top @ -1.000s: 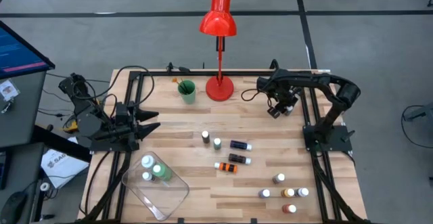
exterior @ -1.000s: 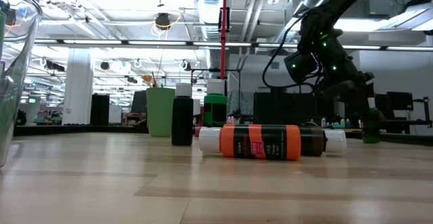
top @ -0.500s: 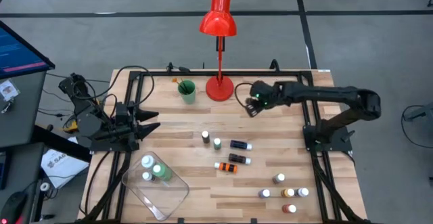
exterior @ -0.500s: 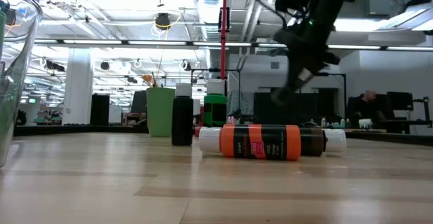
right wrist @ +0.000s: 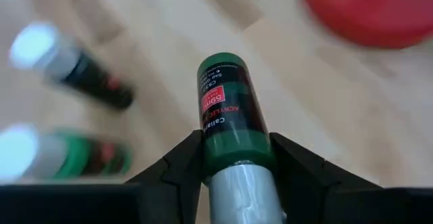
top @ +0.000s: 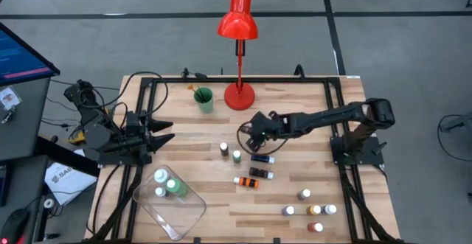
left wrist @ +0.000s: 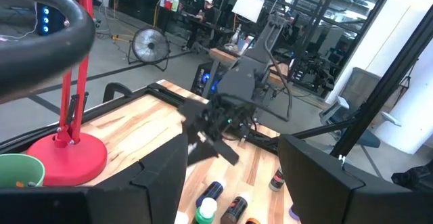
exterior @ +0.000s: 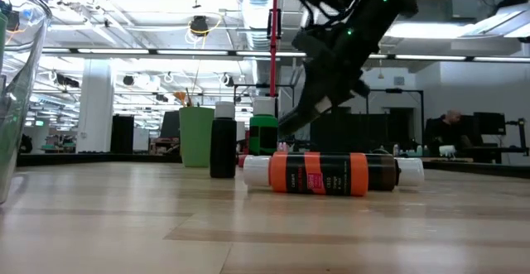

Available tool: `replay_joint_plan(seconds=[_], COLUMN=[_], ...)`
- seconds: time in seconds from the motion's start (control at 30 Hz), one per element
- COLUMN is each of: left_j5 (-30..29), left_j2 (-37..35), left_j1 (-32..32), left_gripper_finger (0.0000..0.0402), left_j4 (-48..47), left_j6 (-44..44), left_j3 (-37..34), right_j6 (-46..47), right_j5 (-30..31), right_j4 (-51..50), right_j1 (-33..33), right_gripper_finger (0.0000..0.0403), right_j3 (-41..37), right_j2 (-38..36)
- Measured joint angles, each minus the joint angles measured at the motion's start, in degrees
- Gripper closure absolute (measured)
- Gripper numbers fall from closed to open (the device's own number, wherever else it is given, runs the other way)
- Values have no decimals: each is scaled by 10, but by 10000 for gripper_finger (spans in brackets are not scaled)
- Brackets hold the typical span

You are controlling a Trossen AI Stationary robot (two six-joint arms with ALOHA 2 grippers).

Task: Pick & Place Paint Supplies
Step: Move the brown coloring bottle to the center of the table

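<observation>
Progress: early. Two or three bottles are already seen in the clear tray (top: 193,213) at the near-left of the surface (top: 295,130): a white cap and a larger green bottle (top: 175,187) can be made out, the rest is blurred by the plastic.

Still out on the surface: a dark bottle (top: 223,150) and a green one (top: 237,156) standing mid-surface, three lying just to their right (dark blue (top: 262,158), black (top: 260,173), orange (top: 248,182)), and a cluster of about five near the right front corner (top: 310,208). Most of the job is left.

Right gripper (top: 254,132) is reached out over mid-surface, just above the standing pair. In the right wrist view its fingers (right wrist: 179,166) are closed on a green bottle (right wrist: 229,116), held by the cap end, label outward. That bottle is carried in the air, not yet placed (tray is well away to the left).

Left gripper (top: 164,130) is parked at the left edge, fingers apart, nothing between them.

Hard to make out:
- Held bottle cannot be seen in the high view; it is hidden under the gripper.
- Brushes: probably the thin items in the green cup (top: 203,99), not resolvable.
- Low view: tray is cut off at the edge, the front-right cluster is not shown.
- Exact tray count uncertain.
</observation>
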Motion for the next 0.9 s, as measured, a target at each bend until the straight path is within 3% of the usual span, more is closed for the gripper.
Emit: replay_joint_plan(seconds=[0.33,0.43,0.9], left_j5=[0,0,0], left_j2=[0,0,0], left_j1=[0,0,0], left_gripper_finger=[179,179,179], left_j4=[0,0,0], left_j6=[0,0,-1], left_j3=[0,0,0], right_j6=[-147,-173,-213], right_j5=[-257,-307,-359], right_j4=[18,11,14], right_j1=[-69,-91,-114], right_gripper_finger=[253,259,245], right_j3=[0,-1,1], right_j2=[27,45,92])
